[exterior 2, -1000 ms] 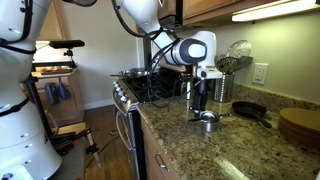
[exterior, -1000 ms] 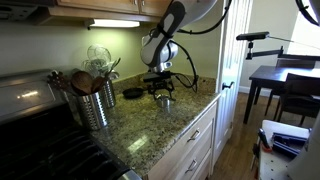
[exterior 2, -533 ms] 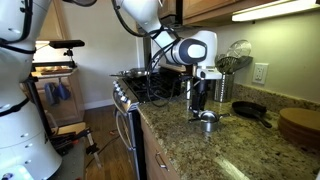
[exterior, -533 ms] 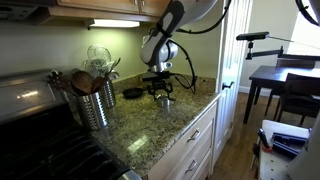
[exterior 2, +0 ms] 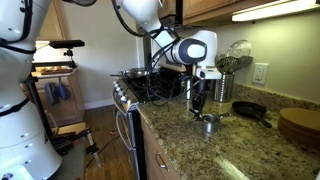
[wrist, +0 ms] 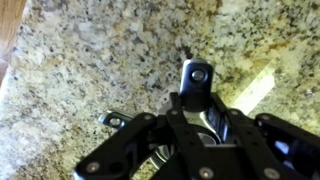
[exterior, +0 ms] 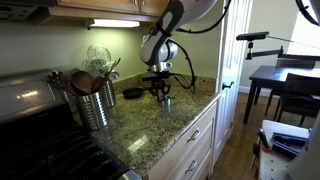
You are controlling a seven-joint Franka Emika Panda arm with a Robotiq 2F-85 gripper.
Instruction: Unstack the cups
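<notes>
**Cups under end effector, grip unclear**

Stacked metal cups sit on the granite worktop, right under the end effector, which hangs low over them in both exterior views. Wrist view: shiny metal shows inside the dark linkage. One flat handle w/ a hole pokes out ahead, and a second handle angles off to the side. Can't tell if the jaws are clamped or just straddling, since the linkage hides the tips.

Judgement: thin steel, so light, rigid, not fragile, but slick. Nested cups prob. bind, so the lower one may ride up w/ the top. Best hold looks like the top cup's rim or handle, then a straight lift. Risk: the stack skids on polished stone toward the pan.
</notes>
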